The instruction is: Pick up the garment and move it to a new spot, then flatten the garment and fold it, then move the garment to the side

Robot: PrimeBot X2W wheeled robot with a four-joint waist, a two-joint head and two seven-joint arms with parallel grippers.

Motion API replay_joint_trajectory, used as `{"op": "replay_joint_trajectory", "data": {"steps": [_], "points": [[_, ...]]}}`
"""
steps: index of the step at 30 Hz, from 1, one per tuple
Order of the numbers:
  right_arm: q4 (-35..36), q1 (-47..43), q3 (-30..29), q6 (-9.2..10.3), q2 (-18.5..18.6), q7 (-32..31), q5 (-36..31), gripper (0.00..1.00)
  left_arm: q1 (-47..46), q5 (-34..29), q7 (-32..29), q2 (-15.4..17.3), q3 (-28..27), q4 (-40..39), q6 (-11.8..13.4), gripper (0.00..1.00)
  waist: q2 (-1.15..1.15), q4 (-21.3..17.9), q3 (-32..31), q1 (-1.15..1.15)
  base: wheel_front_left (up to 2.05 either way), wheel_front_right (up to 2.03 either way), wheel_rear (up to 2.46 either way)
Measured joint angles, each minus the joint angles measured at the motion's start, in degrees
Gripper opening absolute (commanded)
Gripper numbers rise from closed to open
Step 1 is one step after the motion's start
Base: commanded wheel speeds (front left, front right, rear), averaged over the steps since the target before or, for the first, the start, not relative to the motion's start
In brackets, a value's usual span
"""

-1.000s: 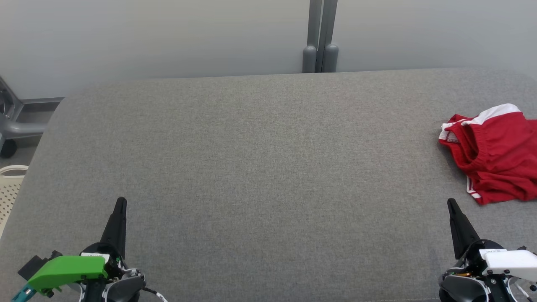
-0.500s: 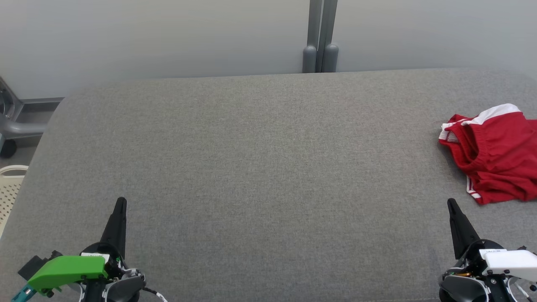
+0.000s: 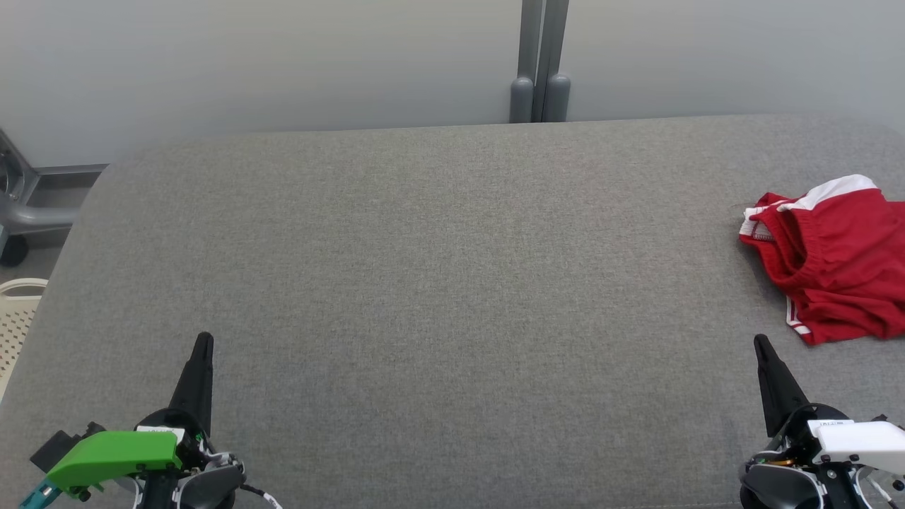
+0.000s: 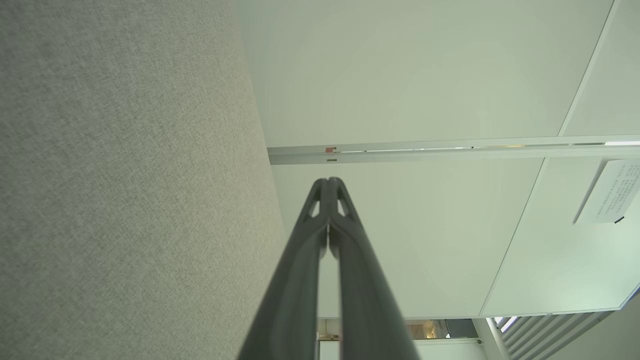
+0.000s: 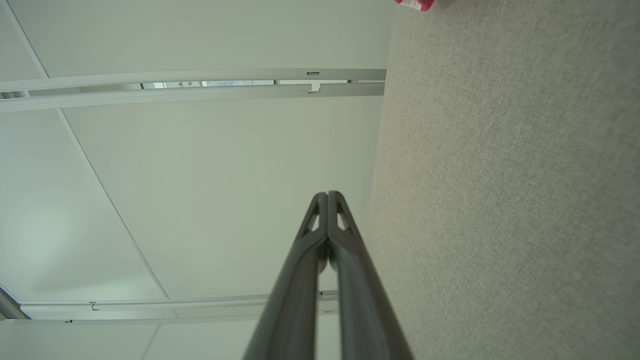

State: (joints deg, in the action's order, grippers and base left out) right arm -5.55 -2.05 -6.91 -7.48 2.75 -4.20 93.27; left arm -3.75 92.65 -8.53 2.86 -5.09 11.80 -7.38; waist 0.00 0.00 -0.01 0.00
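The garment [image 3: 841, 258] is a crumpled pair of red shorts with white trim, lying at the right edge of the grey fabric table [image 3: 452, 283] and cut off by the head view's border. A sliver of its red cloth [image 5: 415, 4] peeks in at the top of the right wrist view. My left gripper [image 3: 203, 339] rests at the lower left, shut and holding nothing, its tips pressed together [image 4: 329, 180]. At the lower right my right gripper [image 3: 760, 341] is shut too, with nothing in it [image 5: 327, 194], just in front of and left of the shorts.
A pale wall with a grey vertical post [image 3: 541, 63] stands behind the table's far edge. Off the table's left side are a white perforated basket [image 3: 18, 318] and a grey metal frame [image 3: 28, 205].
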Motion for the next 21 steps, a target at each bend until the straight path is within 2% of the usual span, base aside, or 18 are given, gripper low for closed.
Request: {"op": "replay_joint_trajectory", "data": {"steps": [21], "points": [[0.0, 0.0, 0.0, 0.00, 0.0, 0.0, 0.0, 0.00, 0.0, 0.0, 0.0, 0.0, 0.0, 0.0, 0.0, 0.00, 0.00, 0.0, 0.0, 0.00, 0.00, 0.00, 0.00]]}}
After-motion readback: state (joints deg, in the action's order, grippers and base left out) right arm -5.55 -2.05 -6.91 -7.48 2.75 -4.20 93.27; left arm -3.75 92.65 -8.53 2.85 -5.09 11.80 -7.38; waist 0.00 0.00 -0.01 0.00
